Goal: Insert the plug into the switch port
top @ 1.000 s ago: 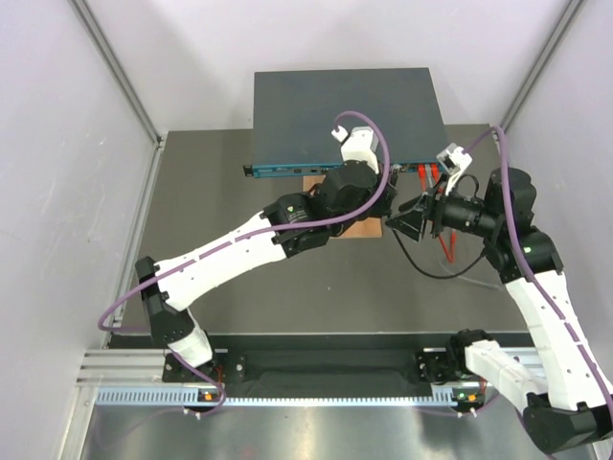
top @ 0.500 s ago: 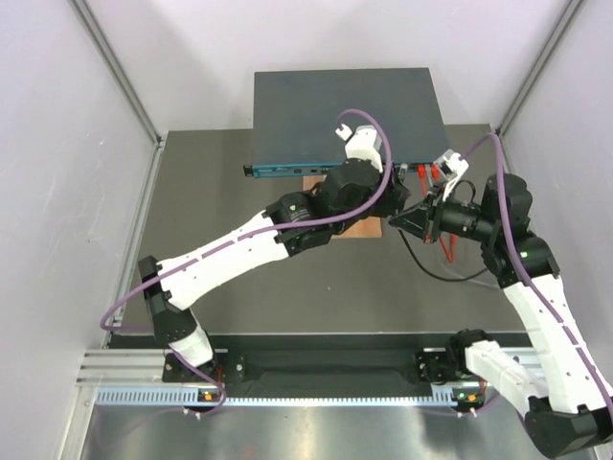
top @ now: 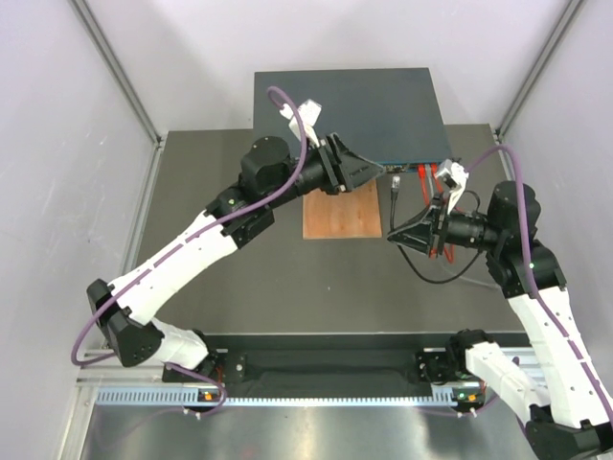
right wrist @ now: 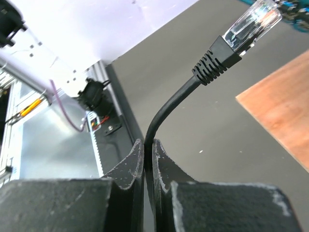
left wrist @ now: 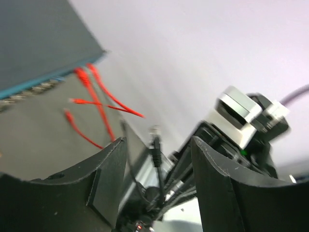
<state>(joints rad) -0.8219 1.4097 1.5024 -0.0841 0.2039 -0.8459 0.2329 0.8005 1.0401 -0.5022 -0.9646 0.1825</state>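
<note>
left fingers (top: 362, 170) backed off left, wide and empty; right fingers (top: 402, 231), clamped on cable (right wrist: 164, 106) behind the plug (right wrist: 251, 24), now have clear run to the switch (top: 345, 105) at tabletop (top: 239, 278) far edge.

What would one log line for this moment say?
right fingers: shut on cable | plug: outside switch | left fingers: open, empty | insertion: not yet done

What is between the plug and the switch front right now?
Only a sliver of bare table, seen in the top external view; the plug faces the switch, with red cables just right of it.
</note>
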